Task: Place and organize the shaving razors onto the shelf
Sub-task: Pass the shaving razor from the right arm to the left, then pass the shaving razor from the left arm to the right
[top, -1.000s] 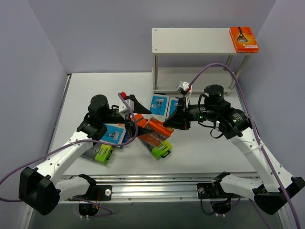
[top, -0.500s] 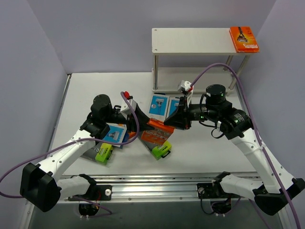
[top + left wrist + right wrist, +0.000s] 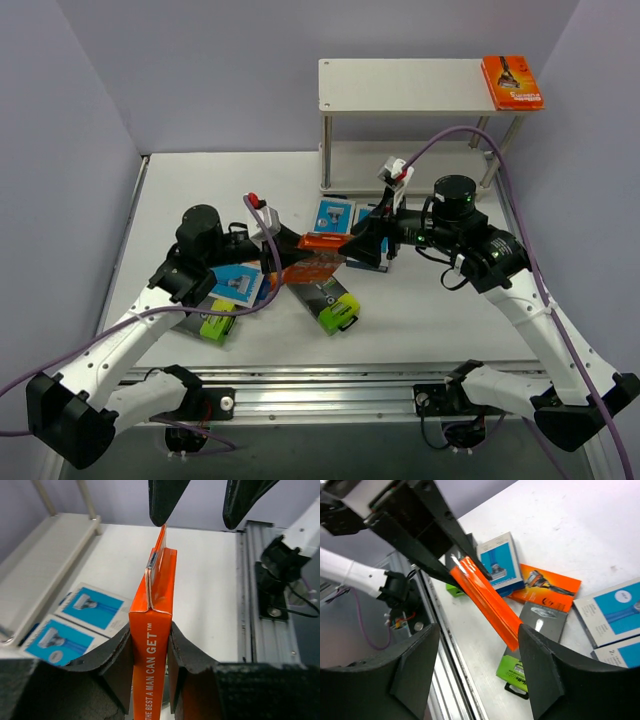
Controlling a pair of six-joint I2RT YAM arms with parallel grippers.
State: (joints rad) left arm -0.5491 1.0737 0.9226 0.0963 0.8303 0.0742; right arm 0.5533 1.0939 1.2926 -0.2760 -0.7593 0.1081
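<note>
On the table point(image 3: 470, 320) the shelf point(image 3: 400, 86) stands toward 1 o'clock, with one shelved pack point(image 3: 512, 82), orange, at the 3 o'clock end of its top board. Our left arm point(image 3: 140, 325) and right arm point(image 3: 525, 300) meet at mid-table, where two blue packs point(image 3: 333, 216) lie toward 12 o'clock and a black-and-green pack point(image 3: 333, 303) toward 6 o'clock. Between the arms hangs the held orange pack point(image 3: 320, 243), on edge and off the table. The left gripper point(image 3: 150, 630) is clamped on one end of it, pads flat on both broad faces. The right gripper point(image 3: 477, 627) stands wide around the other end, gripping nothing, though whether one finger brushes the tip we cannot tell. We judge this a hand-over. To do it well we would draw the right arm straight back toward 3 o'clock until its fingers clear and keep the left grip firm. We would then carry the pack high over those lying loose and lay it flat on the top board beside its orange mate.
</note>
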